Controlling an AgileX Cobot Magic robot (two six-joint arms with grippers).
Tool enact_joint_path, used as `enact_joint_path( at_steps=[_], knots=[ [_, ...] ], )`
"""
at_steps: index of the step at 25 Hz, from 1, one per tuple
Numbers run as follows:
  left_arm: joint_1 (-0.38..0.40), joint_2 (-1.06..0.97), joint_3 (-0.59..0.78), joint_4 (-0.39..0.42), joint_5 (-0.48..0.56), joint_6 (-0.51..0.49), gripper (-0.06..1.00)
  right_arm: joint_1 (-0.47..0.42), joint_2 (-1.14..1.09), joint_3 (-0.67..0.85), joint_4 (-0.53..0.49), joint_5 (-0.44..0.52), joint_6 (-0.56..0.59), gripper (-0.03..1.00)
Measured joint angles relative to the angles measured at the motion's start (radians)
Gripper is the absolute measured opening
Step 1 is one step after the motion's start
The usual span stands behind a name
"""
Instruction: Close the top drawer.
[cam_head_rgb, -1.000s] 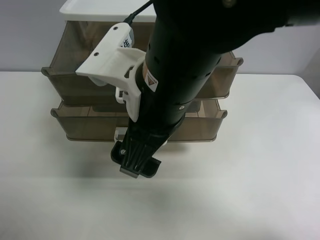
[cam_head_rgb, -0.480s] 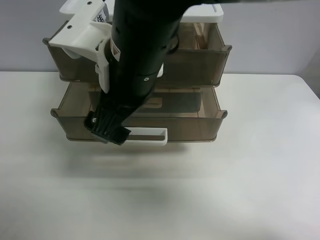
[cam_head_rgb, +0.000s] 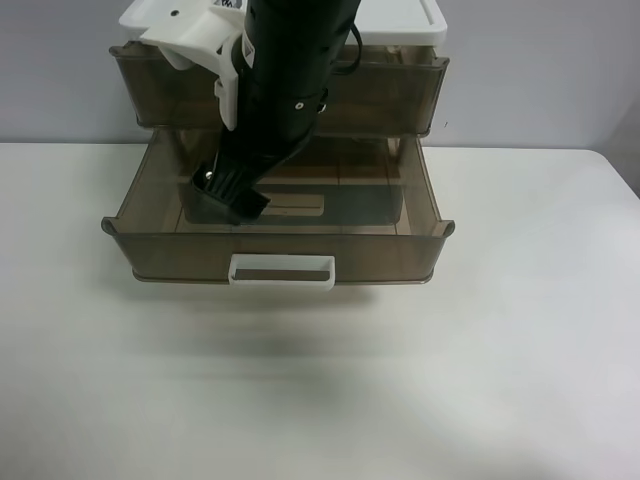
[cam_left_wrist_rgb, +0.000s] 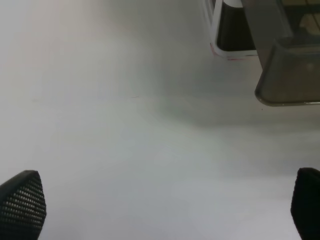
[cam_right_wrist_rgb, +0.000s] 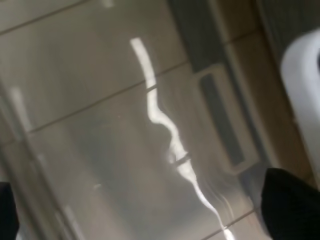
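Top drawer sits far, upper slot, looks nearly home. Right tool, jaws apart, hangs over pulled-out lower drawer; press front squarely toward far side until flush.

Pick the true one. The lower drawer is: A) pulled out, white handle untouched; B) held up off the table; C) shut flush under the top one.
A: the lower drawer juts out past the top drawer, and nothing touches its white handle.

White table carries only the smoky-brown drawer unit
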Motion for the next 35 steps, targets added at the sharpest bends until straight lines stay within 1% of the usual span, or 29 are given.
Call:
enact_joint_path(
  at_steps=[2,5,9,15,18,21,24,27,31,35],
  knots=[
    [0.0,0.0,0.0,0.0,0.0,0.0,0.99,-0.017,0.0,0.0,0.014,-0.026,-0.002,0.94],
    [0.0,0.0,0.0,0.0,0.0,0.0,0.99,-0.052,0.01,-0.006,0.006,-0.086,-0.018,0.94],
    [0.0,0.0,0.0,0.0,0.0,0.0,0.99,-0.088,0.045,-0.036,0.03,-0.083,-0.038,0.94],
    [0.0,0.0,0.0,0.0,0.0,0.0,0.99,-0.093,0.068,-0.066,0.06,-0.058,-0.055,0.93],
    [0.0,0.0,0.0,0.0,0.0,0.0,0.99,-0.089,0.048,-0.068,0.06,-0.011,-0.056,0.93],
    [0.0,0.0,0.0,0.0,0.0,0.0,0.99,-0.065,-0.018,-0.07,0.058,0.063,-0.054,0.93],
    [0.0,0.0,0.0,0.0,0.0,0.0,0.99,-0.043,-0.112,-0.072,0.07,0.149,-0.048,0.93],
    [0.0,0.0,0.0,0.0,0.0,0.0,0.99,-0.041,-0.196,-0.073,0.087,0.26,-0.032,0.93],
    [0.0,0.0,0.0,0.0,0.0,0.0,0.99,-0.041,-0.287,-0.05,0.087,0.281,-0.006,0.93],
    [0.0,0.0,0.0,0.0,0.0,0.0,0.99,-0.041,-0.416,0.054,0.061,0.282,0.026,0.93]
  ],
)
